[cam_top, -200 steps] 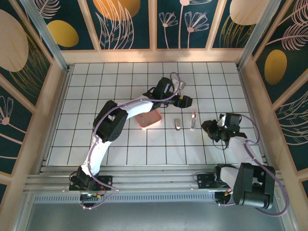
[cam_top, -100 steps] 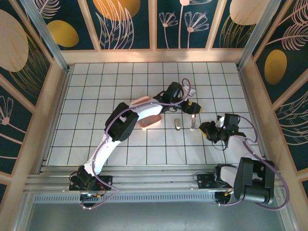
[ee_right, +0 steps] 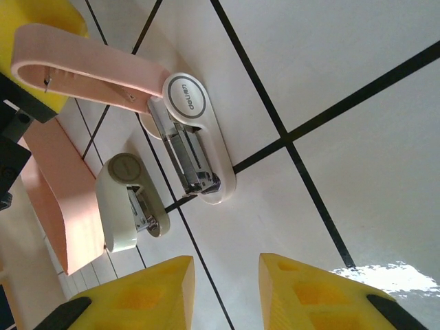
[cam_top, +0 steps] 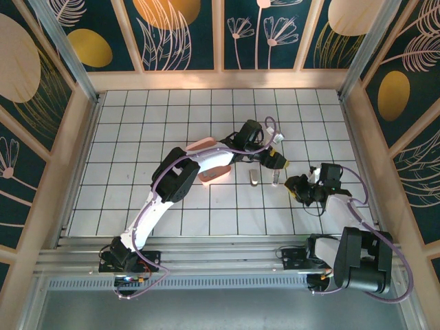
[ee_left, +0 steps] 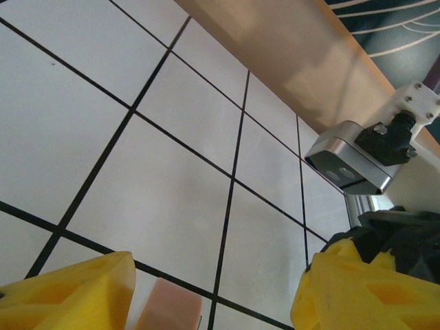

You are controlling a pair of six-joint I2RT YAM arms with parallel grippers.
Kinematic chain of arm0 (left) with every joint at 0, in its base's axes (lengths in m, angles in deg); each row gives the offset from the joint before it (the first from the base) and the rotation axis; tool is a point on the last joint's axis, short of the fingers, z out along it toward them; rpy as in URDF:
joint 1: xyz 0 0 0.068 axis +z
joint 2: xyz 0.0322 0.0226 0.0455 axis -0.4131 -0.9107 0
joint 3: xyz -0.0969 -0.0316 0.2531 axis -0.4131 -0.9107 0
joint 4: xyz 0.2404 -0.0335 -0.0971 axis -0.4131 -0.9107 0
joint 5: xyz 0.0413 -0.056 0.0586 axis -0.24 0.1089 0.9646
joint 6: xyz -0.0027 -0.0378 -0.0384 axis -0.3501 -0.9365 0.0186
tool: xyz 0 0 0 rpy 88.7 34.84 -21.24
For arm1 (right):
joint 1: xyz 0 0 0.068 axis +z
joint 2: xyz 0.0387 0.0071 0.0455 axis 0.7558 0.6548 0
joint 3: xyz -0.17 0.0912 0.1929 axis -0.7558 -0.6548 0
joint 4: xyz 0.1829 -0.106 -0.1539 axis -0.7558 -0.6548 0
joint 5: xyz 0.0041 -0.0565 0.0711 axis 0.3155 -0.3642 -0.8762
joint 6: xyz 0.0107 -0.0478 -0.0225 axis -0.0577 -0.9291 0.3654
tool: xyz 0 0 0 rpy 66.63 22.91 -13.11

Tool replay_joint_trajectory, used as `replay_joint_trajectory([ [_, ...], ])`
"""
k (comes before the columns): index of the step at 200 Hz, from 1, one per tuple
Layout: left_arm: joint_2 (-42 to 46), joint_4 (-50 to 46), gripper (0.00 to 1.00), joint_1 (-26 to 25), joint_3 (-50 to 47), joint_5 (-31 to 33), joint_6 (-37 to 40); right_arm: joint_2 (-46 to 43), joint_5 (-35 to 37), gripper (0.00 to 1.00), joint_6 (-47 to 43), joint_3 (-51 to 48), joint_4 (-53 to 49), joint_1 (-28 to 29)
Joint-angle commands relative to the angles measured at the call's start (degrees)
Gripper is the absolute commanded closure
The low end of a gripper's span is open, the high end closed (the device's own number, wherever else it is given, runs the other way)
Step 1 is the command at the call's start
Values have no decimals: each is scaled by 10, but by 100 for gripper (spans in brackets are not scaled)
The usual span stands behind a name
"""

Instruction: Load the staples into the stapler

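Your left gripper (ee_left: 213,292) has swung right and toward the front, jaws wide astride the stapler (ee_right: 194,148), not gripping. It lies near-far, just left of your slightly open, empty right gripper (ee_right: 227,289).

We're looking into a robot lab test cell: a white grid-lined tabletop (cam_top: 137,137), wood-framed teal floral panels (cam_top: 179,34) around it, and at the bottom an aluminium rail (cam_top: 220,258) carrying the left arm (cam_top: 206,157) and right arm (cam_top: 354,261).
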Motion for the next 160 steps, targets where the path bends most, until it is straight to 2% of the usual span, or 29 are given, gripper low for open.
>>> replay_joint_trajectory([
  [1, 27, -11, 34, -6, -4, -38, 40, -8, 13, 69, -15, 1, -17, -3],
  [79, 62, -54, 35, -11, -45, -44, 113, -10, 20, 69, -15, 14, -29, -3],
  [160, 85, -95, 35, -15, -86, -34, 149, -15, 21, 69, -13, 49, -45, -3],
])
